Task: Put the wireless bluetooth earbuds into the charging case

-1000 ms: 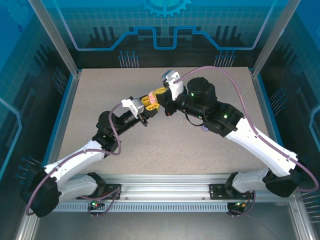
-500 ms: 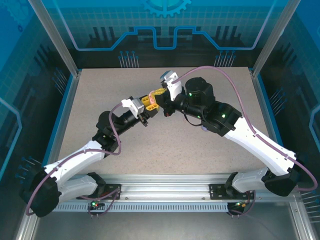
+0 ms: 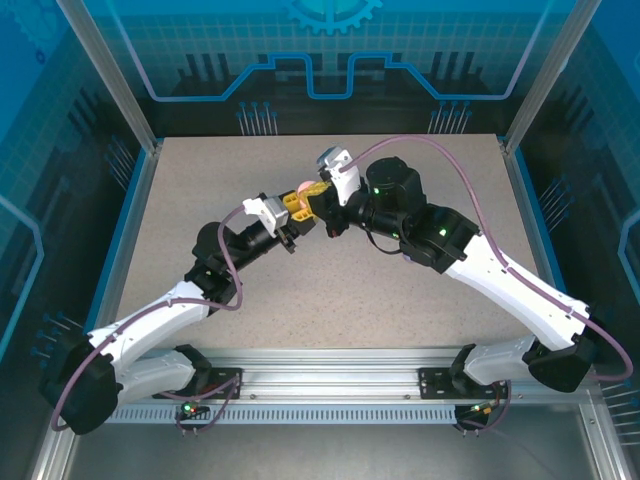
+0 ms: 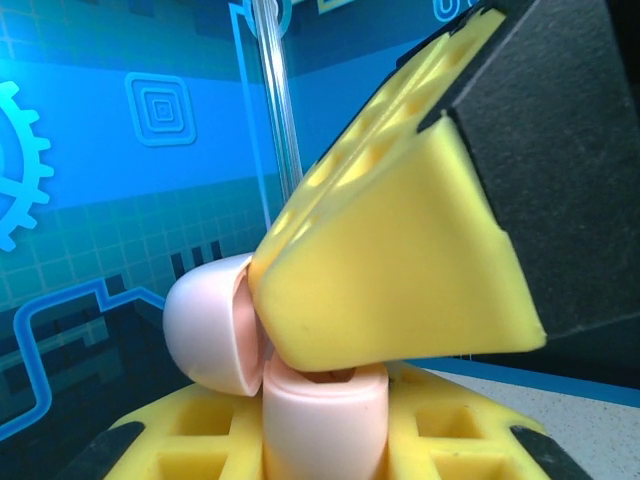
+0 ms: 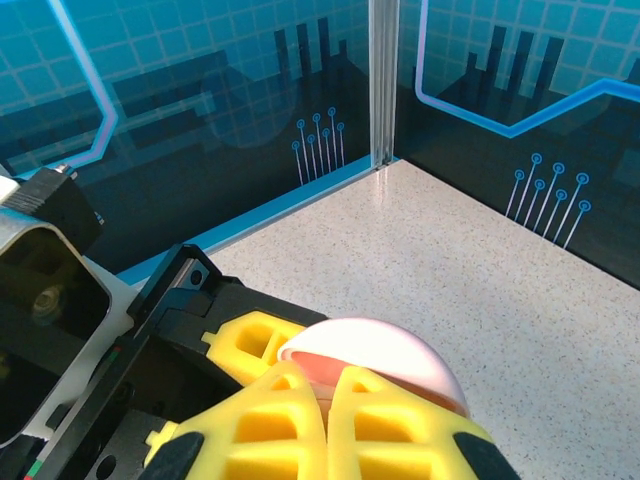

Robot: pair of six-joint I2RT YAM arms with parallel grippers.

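The step in hand appeared to be seating a bud in the pink charging case [image 4: 322, 425], which was held up above the counter [image 5: 520, 290] at the middle of the workspace, where the two arms met. The left hand [image 4: 292, 388] pinched the case's lower half between its yellow fingers, and the lid [image 4: 205, 325] hung open to one side. The right hand [image 5: 328, 398] sat just behind the case's pink dome with its fingers pressed together. Whether an earbud was nipped between them could not be told, and no earbud could be made out in the case's opening, which the right hand's fingers largely covered. The next move would likely call for the right fingertips to open and draw back from the case, while the left hand kept the case steady and level.
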